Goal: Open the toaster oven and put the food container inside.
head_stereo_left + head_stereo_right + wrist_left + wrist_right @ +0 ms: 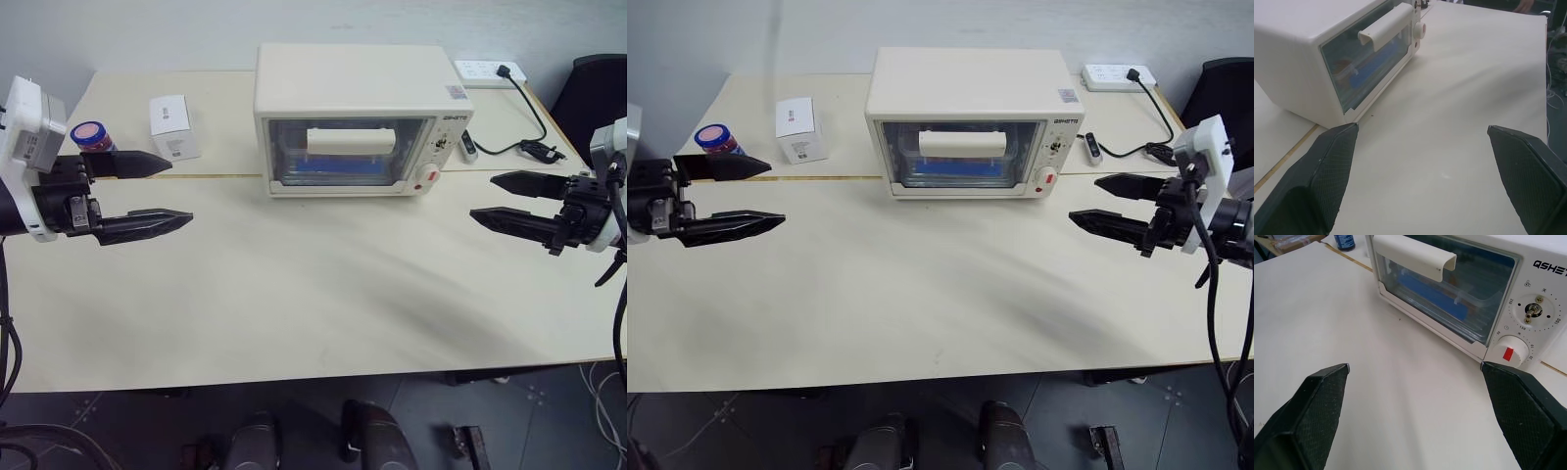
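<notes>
Cream-white boxy toaster oven stands at twelve o'clock on the pale bench, glass door shut. Clear plastic food container with blue clip strips sits inside it. Left hand at nine o'clock and right hand at three o'clock both hover spread wide, empty.

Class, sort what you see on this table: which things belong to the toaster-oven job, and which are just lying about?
Job:
toaster oven
food container, behind the shut glass door

Lying about:
white carton
blue-lidded jar
power strip
black cable
</notes>
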### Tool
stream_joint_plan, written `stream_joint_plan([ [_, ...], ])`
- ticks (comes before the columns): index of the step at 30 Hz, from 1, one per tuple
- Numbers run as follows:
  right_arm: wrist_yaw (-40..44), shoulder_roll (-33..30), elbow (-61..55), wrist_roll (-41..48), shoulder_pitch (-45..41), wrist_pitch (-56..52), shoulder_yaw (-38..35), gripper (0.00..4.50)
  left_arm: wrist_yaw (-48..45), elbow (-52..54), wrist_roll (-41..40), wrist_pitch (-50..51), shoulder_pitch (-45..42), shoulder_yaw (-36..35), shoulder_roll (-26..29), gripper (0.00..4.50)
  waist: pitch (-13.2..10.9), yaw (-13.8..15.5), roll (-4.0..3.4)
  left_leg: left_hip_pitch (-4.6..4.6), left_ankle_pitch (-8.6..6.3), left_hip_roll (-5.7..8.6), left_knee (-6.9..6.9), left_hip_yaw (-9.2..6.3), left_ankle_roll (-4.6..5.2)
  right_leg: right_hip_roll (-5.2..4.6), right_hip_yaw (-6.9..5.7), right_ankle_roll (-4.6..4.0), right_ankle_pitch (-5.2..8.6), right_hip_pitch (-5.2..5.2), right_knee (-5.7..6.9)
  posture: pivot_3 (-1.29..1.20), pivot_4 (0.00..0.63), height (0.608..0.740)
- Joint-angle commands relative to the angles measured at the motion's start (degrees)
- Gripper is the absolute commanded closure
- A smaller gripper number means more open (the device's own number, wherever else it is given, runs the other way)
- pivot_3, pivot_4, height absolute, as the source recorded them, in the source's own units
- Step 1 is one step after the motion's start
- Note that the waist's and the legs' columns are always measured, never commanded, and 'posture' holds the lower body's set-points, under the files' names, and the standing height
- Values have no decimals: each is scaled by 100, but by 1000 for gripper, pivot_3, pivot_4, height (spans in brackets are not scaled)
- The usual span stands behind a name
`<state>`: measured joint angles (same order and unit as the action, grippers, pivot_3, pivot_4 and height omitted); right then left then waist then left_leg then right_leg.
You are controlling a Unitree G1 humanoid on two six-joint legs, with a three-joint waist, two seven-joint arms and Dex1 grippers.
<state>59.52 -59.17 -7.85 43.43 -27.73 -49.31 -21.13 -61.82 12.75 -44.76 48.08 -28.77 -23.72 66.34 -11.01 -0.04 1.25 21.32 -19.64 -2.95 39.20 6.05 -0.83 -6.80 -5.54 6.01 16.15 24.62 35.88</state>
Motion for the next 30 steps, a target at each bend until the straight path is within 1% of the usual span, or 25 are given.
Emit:
stream_joint_plan([
  [1,6,-120,-140,94,6,82,-279,23,-20,47,-28,-69,-12,-202,135,0,0,0,0,0,0,0,0,0,0,0,0,0,0,0,0,0,150,740],
  [30,6,-120,-140,94,6,83,-278,23,-20,47,-28,-69,-12,-202,135,0,0,0,0,0,0,0,0,0,0,0,0,0,0,0,0,0,150,740],
])
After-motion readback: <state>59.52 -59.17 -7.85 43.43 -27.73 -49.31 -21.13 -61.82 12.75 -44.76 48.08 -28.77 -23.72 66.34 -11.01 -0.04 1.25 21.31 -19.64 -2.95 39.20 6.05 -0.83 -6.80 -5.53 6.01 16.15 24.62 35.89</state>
